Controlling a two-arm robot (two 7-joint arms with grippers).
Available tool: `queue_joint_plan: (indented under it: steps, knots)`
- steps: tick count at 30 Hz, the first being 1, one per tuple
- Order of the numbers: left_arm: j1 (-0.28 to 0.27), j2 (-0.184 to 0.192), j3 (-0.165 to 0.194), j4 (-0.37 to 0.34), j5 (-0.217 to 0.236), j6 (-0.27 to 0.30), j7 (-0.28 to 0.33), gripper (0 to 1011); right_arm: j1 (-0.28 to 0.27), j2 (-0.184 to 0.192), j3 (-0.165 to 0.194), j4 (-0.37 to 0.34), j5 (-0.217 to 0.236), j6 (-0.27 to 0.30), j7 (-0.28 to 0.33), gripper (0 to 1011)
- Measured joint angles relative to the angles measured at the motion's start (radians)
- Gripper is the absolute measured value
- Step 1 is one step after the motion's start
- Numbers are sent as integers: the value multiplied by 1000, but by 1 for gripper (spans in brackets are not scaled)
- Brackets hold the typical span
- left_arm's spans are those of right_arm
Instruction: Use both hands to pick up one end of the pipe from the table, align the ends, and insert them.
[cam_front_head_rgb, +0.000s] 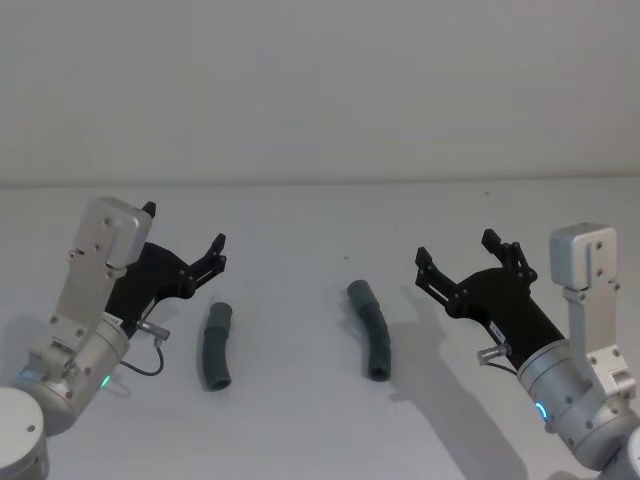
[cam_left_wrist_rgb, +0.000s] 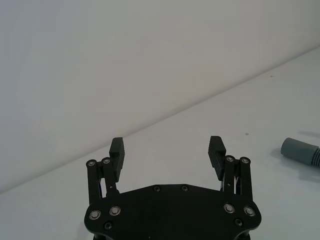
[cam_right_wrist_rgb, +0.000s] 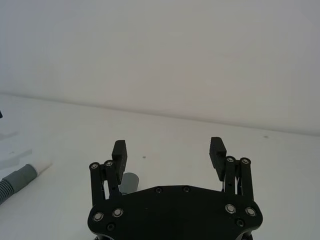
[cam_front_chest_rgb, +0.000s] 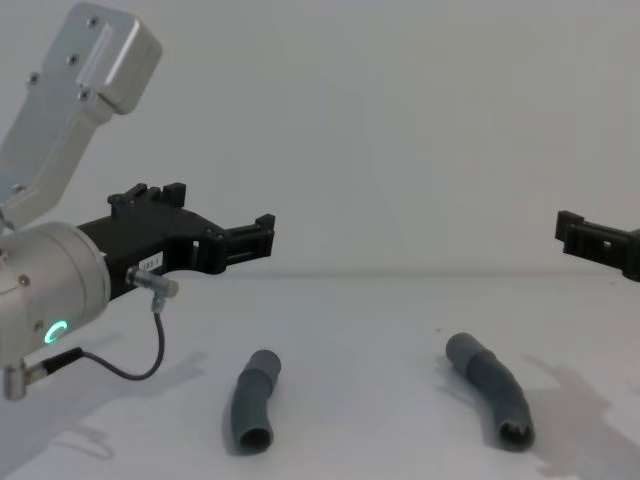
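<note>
Okay, nothing is gripped: both pipe pieces lie flat on the desk. The left pipe piece sits left of centre and the right pipe piece near centre. They are well apart, each slightly bent, and both run roughly near-to-far.

From the chest view, the left pipe piece shows a round hollow mouth at its near end. The right pipe piece also looks dark at its near end.

The left gripper hovers off the desk, near the left pipe piece and not touching it. Its fingers are spread wide and empty. Its wrist view catches a smooth grey cuff lying on the desk off to one side.

The right gripper hangs above the desk to the right of the right pipe piece, pointing level toward the back wall. Its fingers are wide apart too and hold nothing.

The right wrist view shows a ribbed end with a white tip. I can't tell which piece it belongs to.
</note>
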Motion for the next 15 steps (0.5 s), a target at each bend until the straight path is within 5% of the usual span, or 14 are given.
queue_joint_plan:
  steps: [15]
  knots:
    - [0,0,0,0,0,0,0,1001,0,0,0,0,0,0,0,1004]
